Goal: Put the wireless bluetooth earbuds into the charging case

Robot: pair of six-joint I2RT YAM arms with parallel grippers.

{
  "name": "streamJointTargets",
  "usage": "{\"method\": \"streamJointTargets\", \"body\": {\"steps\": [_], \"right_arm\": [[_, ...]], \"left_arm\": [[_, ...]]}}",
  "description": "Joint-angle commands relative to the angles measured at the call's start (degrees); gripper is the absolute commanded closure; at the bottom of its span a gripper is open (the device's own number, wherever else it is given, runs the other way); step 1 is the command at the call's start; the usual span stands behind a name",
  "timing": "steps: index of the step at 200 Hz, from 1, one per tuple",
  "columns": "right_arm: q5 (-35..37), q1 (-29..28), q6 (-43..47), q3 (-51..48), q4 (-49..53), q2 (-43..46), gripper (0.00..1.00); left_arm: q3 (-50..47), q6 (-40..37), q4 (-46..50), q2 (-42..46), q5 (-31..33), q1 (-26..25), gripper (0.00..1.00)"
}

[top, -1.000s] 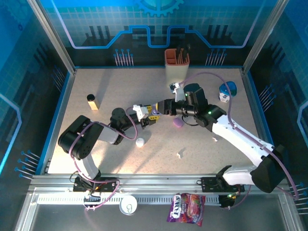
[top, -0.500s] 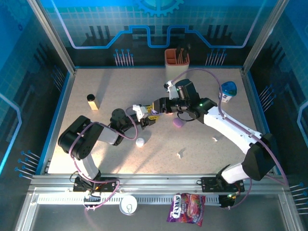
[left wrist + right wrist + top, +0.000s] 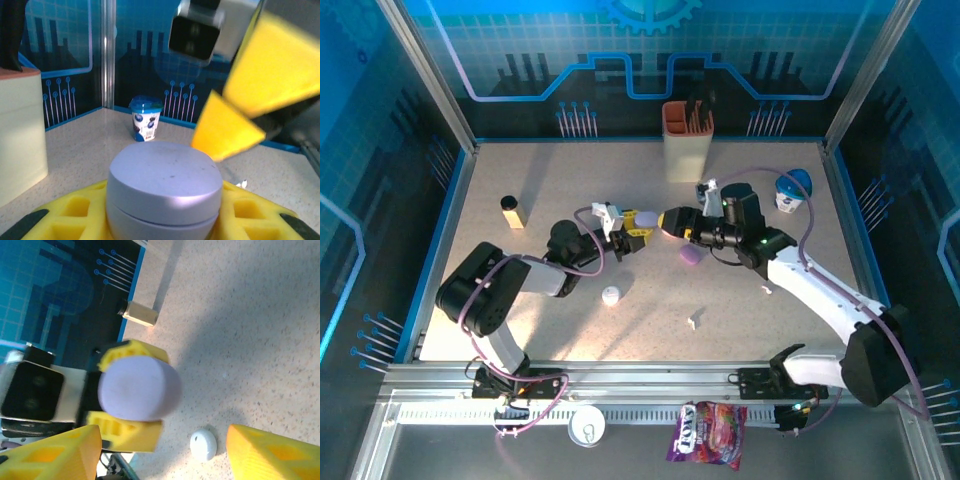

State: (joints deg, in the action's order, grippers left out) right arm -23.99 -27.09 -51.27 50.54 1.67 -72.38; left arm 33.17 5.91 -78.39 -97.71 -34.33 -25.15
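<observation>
A closed lilac charging case [image 3: 165, 187] sits between the yellow fingers [image 3: 75, 210] of my left gripper [image 3: 636, 226], which is shut on it well above the table. In the right wrist view the same case [image 3: 139, 388] faces me, with the left fingers [image 3: 127, 432] above and below it. My right gripper [image 3: 160, 455] stands open just in front of it, its pads [image 3: 227, 130] apart from the case and empty; in the top view this gripper [image 3: 670, 220] lies right of the case. Two tiny white earbuds [image 3: 696, 320] [image 3: 767, 290] lie on the table.
A purple case [image 3: 689, 255] and a white case [image 3: 611, 296] lie on the table near the grippers. A cream holder [image 3: 687, 135] stands at the back, a blue cup [image 3: 792, 190] at the right, a small bottle [image 3: 511, 210] at the left. A candy bag [image 3: 708, 432] lies outside the front rail.
My right gripper has opened wider and drawn back to the right, away from the lilac case. The left gripper has shifted slightly up and right with the case still in it.
</observation>
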Motion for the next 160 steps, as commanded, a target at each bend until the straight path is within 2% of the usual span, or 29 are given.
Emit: {"method": "streamJointTargets", "body": {"steps": [1, 42, 113, 160], "right_arm": [[-6.90, 1.09, -9.71, -3.09, -11.43, -0.68, 0.34], [-10.99, 1.25, -18.50, -6.17, -25.35, -4.04, 0.38], [-11.73, 1.25, -25.47, -7.78, -36.21, -7.61, 0.40], [-11.15, 1.25, -28.30, -8.46, -40.38, -9.27, 0.57]], "left_arm": [[2.20, 6.73, -1.94, 1.73, -1.40, -0.61, 0.75], [3.00, 7.91, -1.96, 1.55, -2.37, -1.05, 0.75], [2.91, 7.36, -1.95, 1.99, -4.05, -1.40, 0.75], [3.22, 7.55, -1.94, 1.99, -5.05, -1.48, 0.75]]}}
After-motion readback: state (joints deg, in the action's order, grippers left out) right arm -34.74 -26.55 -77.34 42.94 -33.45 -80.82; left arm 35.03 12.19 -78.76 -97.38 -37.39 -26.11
